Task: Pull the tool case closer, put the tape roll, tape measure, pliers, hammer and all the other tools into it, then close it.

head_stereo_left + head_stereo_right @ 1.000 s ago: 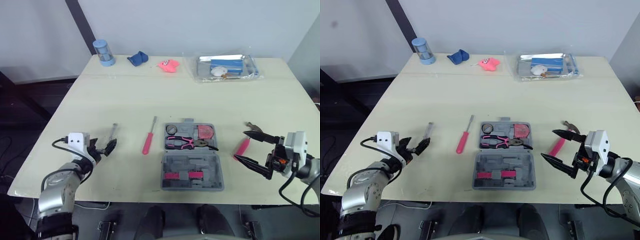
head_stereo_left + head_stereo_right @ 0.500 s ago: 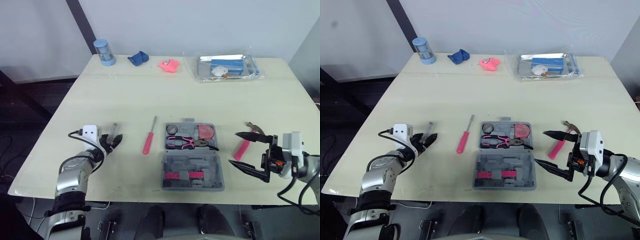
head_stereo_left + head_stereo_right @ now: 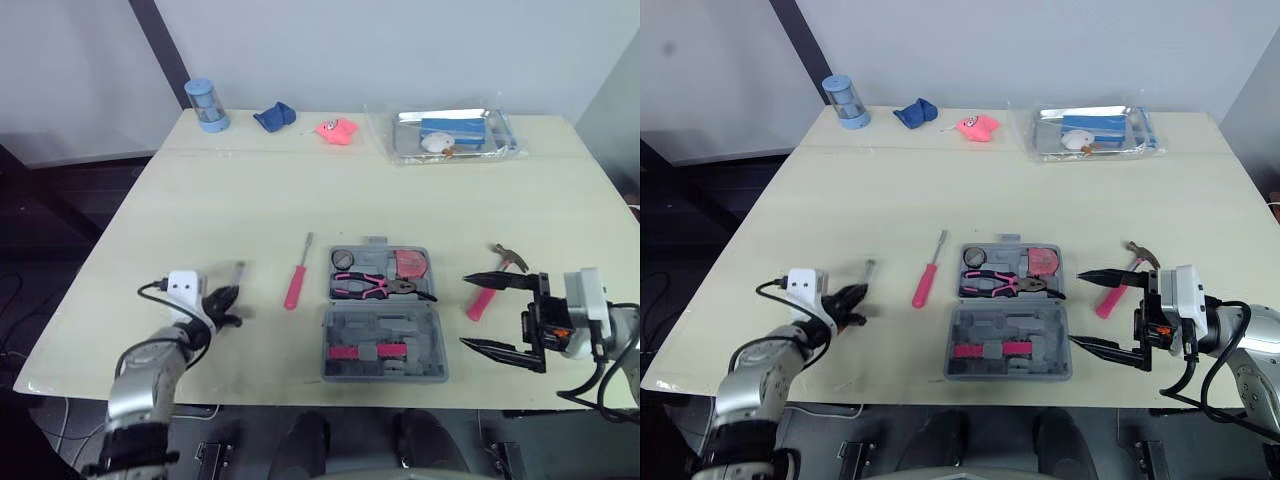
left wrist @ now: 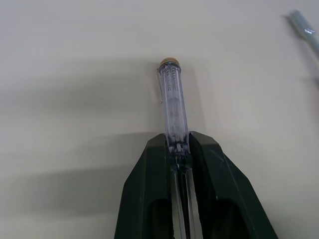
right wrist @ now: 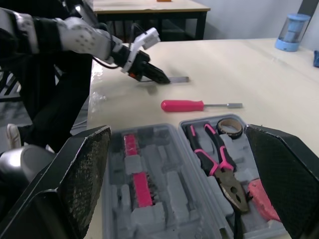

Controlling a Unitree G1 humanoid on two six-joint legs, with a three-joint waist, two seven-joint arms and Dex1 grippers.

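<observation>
The grey tool case [image 3: 385,345] lies open near the table's front edge, with the tape roll [image 3: 343,259], pink-handled pliers [image 3: 375,286] and a pink tape measure [image 3: 410,264] in its far half. A red screwdriver [image 3: 297,280] lies just left of it. Further left, my left gripper [image 3: 222,300] is shut on a clear-handled screwdriver [image 4: 173,104] that rests on the table. The pink-handled hammer [image 3: 490,290] lies right of the case. My right gripper [image 3: 464,312] stands open just off the case's right side, holding nothing.
Along the far edge stand a blue cylinder [image 3: 206,104], a blue cloth [image 3: 274,117], a pink object [image 3: 337,130] and a clear tray [image 3: 455,135] with items inside. Bare tabletop stretches between them and the case.
My left gripper has reached the clear-handled screwdriver and closed on it. My right gripper, still open, has shifted left towards the case's right side.
</observation>
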